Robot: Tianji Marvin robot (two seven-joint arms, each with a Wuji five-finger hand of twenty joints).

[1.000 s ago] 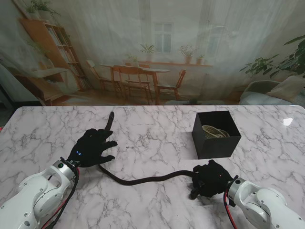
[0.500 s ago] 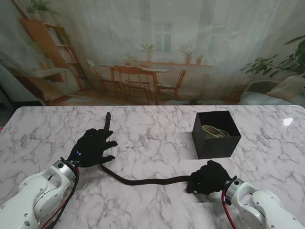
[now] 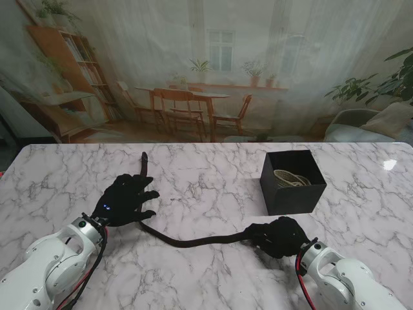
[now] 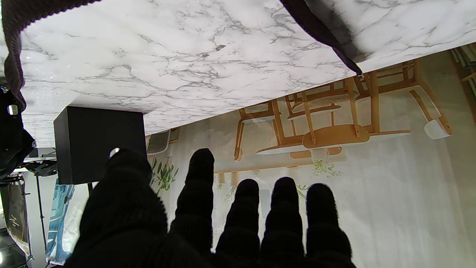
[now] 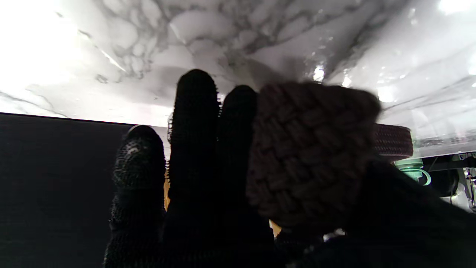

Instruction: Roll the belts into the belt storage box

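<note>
While right hand (image 3: 279, 237) grips the belt (image 3: 193, 242) end at 5 o'clock to start the roll, left hand (image 3: 124, 200) hovers spread above it at 9; box (image 3: 292, 182) waits at 2.

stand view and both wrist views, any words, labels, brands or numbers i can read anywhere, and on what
None can be read in any view.
Black storage box: plain walls, no label.
Dark woven belt: no marking shows.
Left hand and right hand: black gloves, no print; the left shows only small blue lights.
Marble table: veining only.
</note>
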